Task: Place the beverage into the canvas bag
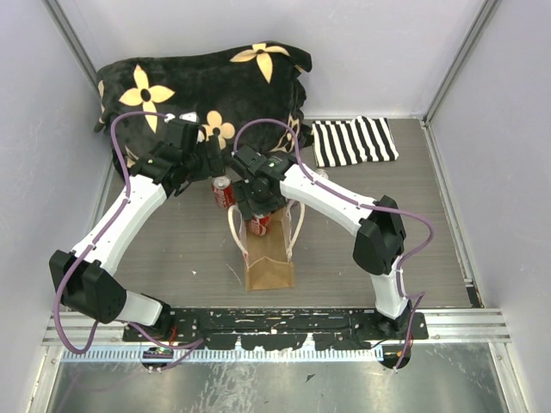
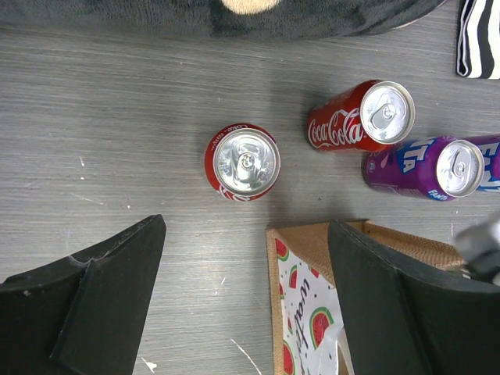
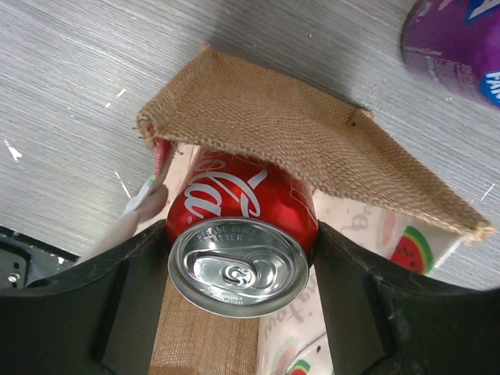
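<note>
The tan canvas bag (image 1: 269, 262) stands open on the table between the arms, with its cream handles at the mouth. My right gripper (image 1: 258, 215) is shut on a red cola can (image 1: 258, 226) at the bag's mouth. In the right wrist view the can (image 3: 242, 226) sits between the fingers (image 3: 133, 297), its lower part under the burlap edge (image 3: 312, 141). My left gripper (image 1: 205, 159) is open and empty above a second, upright red can (image 1: 223, 193). In the left wrist view that can (image 2: 242, 162) is ahead of the open gripper (image 2: 246, 297), and the bag's corner (image 2: 308, 250) is by the right finger.
A red cola can (image 2: 355, 119) and purple cans stand upright beyond the bag; a purple one also shows in the right wrist view (image 3: 461, 43). A black floral cushion (image 1: 198, 86) fills the back left. A striped cloth (image 1: 353, 140) lies at the back right.
</note>
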Robot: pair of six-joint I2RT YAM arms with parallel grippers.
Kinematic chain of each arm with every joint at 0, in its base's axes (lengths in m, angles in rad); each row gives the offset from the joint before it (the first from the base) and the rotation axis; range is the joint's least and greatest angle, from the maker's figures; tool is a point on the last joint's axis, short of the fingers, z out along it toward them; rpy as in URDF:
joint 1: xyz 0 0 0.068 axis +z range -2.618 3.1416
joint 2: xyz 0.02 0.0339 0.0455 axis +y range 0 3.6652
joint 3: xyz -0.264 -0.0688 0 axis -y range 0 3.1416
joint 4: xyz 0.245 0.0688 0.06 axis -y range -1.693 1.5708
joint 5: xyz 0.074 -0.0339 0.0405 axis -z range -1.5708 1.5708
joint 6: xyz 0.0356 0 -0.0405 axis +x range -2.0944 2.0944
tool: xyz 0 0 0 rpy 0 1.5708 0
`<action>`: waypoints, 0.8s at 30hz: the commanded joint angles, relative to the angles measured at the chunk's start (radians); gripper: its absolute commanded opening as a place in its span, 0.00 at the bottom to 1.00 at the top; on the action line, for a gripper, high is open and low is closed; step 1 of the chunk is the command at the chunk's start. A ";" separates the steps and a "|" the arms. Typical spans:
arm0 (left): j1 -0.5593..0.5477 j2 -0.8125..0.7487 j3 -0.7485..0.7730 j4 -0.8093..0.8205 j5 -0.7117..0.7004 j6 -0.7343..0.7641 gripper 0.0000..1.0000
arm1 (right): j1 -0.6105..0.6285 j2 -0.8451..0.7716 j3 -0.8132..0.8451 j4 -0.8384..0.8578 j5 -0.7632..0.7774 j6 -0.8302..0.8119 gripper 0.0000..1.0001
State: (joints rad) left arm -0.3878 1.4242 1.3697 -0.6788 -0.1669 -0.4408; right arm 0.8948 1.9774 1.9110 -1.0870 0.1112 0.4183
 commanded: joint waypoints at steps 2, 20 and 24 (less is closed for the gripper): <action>0.006 -0.005 -0.012 0.008 0.005 0.006 0.92 | 0.001 -0.011 -0.032 0.126 0.021 -0.012 0.01; 0.005 0.002 -0.028 0.022 0.024 -0.010 0.92 | -0.015 0.043 -0.144 0.243 0.014 -0.019 0.04; 0.006 0.004 -0.033 0.023 0.029 -0.012 0.92 | -0.018 0.046 -0.151 0.248 0.011 -0.018 0.37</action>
State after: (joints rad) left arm -0.3878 1.4242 1.3518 -0.6773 -0.1535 -0.4473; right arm 0.8814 2.0377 1.7779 -0.8963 0.1162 0.3988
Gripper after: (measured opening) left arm 0.917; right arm 0.733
